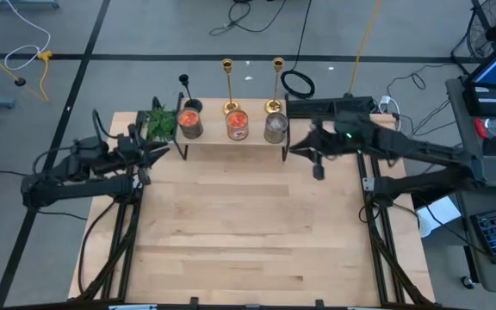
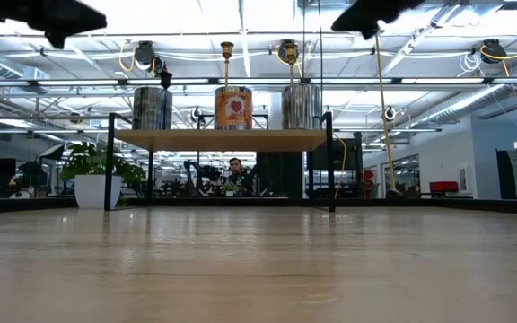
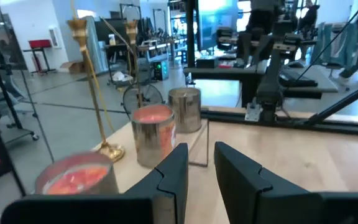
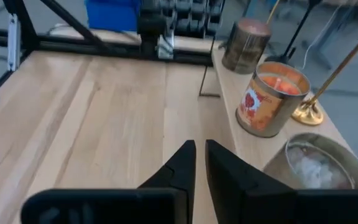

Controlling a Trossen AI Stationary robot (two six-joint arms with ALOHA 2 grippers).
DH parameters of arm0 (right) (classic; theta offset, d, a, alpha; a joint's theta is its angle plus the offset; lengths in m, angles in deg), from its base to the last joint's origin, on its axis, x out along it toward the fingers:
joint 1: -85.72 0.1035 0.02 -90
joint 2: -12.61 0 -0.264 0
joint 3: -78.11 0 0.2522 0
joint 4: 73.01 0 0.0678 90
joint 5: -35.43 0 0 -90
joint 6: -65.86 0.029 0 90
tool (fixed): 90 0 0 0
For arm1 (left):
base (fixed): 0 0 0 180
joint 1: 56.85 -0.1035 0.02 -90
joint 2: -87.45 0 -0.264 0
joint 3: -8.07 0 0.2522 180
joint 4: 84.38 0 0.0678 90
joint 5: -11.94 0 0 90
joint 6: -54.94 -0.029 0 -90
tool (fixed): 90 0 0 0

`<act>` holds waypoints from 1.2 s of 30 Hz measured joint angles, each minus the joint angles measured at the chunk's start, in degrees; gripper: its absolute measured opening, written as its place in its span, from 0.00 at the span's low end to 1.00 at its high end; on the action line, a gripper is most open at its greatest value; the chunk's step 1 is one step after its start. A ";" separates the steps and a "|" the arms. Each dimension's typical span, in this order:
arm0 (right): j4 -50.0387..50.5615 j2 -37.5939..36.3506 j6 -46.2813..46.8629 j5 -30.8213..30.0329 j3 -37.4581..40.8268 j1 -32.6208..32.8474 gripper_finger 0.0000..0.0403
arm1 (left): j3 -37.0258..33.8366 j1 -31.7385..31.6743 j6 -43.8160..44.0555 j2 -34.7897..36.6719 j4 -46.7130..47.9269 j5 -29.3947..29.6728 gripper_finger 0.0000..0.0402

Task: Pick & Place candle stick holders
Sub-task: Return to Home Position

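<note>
Three candle stick holders stand by their round bases along the far side of a low wooden shelf [image 1: 231, 139]: a shorter black one [image 1: 184, 86] and two gold ones [image 1: 228, 86] [image 1: 276, 84]. In the left wrist view a gold holder [image 3: 91, 93] stands behind the tins. In the right wrist view a gold base [image 4: 308, 112] shows. My left gripper [image 1: 158, 153] [image 3: 199, 163] hovers left of the shelf, open and empty. My right gripper [image 1: 295, 148] [image 4: 199, 152] hovers right of the shelf, shut and empty.
Three candle tins [image 1: 191, 123] [image 1: 237, 125] [image 1: 275, 127] stand on the shelf in front of the holders. A green plant in a white pot [image 1: 160, 123] stands at the shelf's left end. Bare wooden table [image 1: 248, 232] lies on the near side of the shelf.
</note>
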 joint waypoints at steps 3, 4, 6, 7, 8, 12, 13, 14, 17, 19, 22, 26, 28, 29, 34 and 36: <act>-8.70 -7.38 -0.12 0.00 10.42 0.00 0.07 | -4.66 -0.01 -0.16 4.11 -0.03 1.42 0.21; -11.52 -9.70 -0.23 0.01 13.71 0.00 0.07 | -6.58 -0.02 -0.57 5.39 -0.93 1.73 0.21; -16.06 -14.19 -0.56 0.17 19.90 0.00 0.07 | -10.34 -0.02 -1.98 7.70 -4.24 1.63 0.21; -17.61 -16.36 -0.82 1.09 22.55 -0.03 0.07 | -11.99 -0.02 -2.44 8.64 -6.37 1.15 0.21; -19.19 -18.51 -1.13 2.25 25.15 -0.13 0.07 | -13.52 -0.02 -2.77 9.47 -8.34 0.24 0.21; -24.36 -25.97 -0.76 8.33 34.30 -0.62 0.07 | -17.56 -0.02 -2.99 11.04 -12.13 -3.54 0.21; -25.84 -27.51 -0.07 8.99 36.10 -0.66 0.07 | -18.00 -0.02 -2.91 11.15 -12.34 -4.11 0.21; -27.11 -28.98 0.36 8.99 37.63 -0.66 0.07 | -18.49 -0.02 -2.96 11.22 -12.55 -4.40 0.21; -28.62 -33.55 0.49 8.96 41.91 -0.66 0.07 | -20.27 -0.02 -4.47 11.22 -13.10 -5.38 0.21; -29.29 -36.40 0.10 8.95 44.29 -0.66 0.07 | -21.60 0.00 -5.67 11.22 -15.01 -5.89 0.21; -29.49 -40.23 1.51 8.95 47.69 -0.66 0.07 | -23.91 -0.02 -5.78 11.22 -19.24 -5.91 0.21; -31.04 -44.05 3.70 8.95 51.75 -0.66 0.07 | -27.70 -0.02 -5.77 11.22 -25.92 -5.93 0.21; -32.12 -45.46 4.56 8.95 53.39 -0.66 0.07 | -29.68 -0.02 -5.68 11.22 -28.42 -5.93 0.21; -32.35 -46.05 4.65 8.95 53.95 -0.66 0.07 | -30.52 -0.02 -5.48 11.22 -29.56 -5.93 0.21; -32.45 -48.63 4.65 8.96 56.68 -0.66 0.07 | -31.05 -0.02 -4.36 11.19 -29.88 -7.16 0.21; -32.42 -49.58 4.71 8.89 57.47 -0.66 0.07 | -31.05 -0.02 -4.68 11.19 -29.98 -8.75 0.21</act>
